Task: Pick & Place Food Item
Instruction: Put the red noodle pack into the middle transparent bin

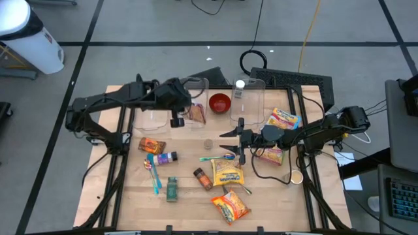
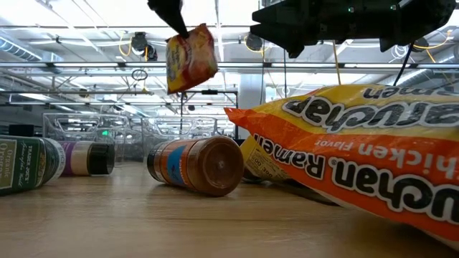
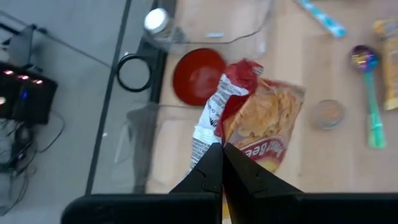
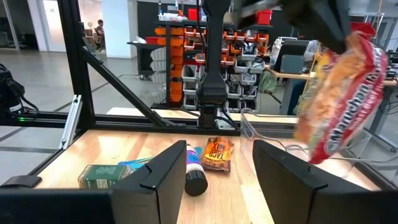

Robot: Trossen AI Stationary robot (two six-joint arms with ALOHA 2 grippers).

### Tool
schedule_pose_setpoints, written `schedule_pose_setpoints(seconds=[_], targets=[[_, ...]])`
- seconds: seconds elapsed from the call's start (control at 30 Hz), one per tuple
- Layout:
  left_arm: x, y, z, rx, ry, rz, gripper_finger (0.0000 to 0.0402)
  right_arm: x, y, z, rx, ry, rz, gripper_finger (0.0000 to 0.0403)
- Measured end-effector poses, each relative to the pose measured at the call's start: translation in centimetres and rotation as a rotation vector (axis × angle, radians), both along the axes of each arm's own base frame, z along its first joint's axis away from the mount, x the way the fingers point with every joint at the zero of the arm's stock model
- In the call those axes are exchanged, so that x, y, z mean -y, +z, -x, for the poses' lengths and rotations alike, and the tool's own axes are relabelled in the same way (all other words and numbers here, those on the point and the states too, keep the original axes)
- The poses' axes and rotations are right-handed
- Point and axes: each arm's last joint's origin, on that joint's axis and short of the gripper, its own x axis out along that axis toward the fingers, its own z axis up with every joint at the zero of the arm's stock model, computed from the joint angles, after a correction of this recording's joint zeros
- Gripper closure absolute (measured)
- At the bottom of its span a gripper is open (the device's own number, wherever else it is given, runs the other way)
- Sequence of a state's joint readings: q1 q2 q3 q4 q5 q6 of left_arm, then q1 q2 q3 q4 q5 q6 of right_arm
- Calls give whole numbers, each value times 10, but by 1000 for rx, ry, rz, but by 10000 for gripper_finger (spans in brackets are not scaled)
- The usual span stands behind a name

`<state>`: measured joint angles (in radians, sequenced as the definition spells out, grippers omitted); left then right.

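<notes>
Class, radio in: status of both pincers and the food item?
Left pincer shut on ramen packet, lifted. Right pincer open, empty, high over table. Nothing blocking.

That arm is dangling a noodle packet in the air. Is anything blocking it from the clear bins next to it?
Nothing visible does. The left gripper is shut on the ramen packet, which hangs clear of the table beside the clear bins. Only the red bowl sits nearby, between the bins, below the packet's height.

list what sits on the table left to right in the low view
green-labelled jar on its side → purple-labelled jar → brown spice jar → big orange ramen packet; a red noodle packet hangs above the brown jar.
</notes>
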<state>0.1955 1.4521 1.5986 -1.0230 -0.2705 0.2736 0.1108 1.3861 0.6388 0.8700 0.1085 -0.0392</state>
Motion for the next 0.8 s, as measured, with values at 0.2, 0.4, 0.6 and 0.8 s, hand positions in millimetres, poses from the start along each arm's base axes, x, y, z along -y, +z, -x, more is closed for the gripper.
schedule_pose_setpoints(seconds=[0.2,0.4,0.6,0.8], targets=[[-28,1,6,-13,42,-51,399,1,0,0,0,-17,2,229],[-56,2,10,-9,73,-105,400,3,-2,0,-22,-107,6,225],[-83,-9,5,-42,86,-113,400,8,-4,0,-45,-119,4,230],[-108,-39,-11,-157,89,-97,400,14,-7,0,-64,-141,4,228]])
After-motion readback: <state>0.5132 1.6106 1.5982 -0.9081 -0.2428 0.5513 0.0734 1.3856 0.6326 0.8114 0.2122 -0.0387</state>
